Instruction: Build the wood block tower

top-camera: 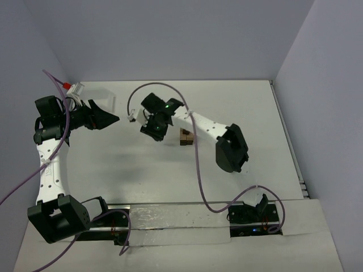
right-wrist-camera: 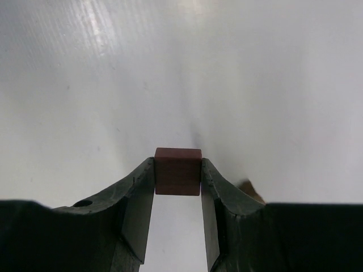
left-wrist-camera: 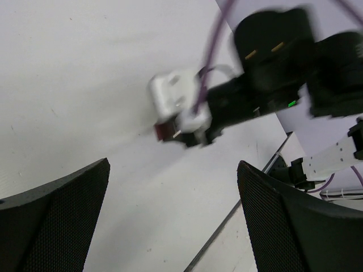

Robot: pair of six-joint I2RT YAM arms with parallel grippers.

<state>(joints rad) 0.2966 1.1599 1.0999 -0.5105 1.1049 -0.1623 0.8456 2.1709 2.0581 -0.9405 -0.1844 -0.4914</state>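
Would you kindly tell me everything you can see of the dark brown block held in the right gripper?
The dark brown block is a small reddish-brown cube that looks like matte wood with crisp edges. It sits level and square, clamped at the tips of the right gripper, whose dark fingers press its left and right sides. One broad face and a sliver of the top show. The white table lies behind it; the block is held clear of it.

Overhead camera looks down on the table [top-camera: 142, 175]; the right wrist camera sees it from nearer, the left at a slant from higher up.
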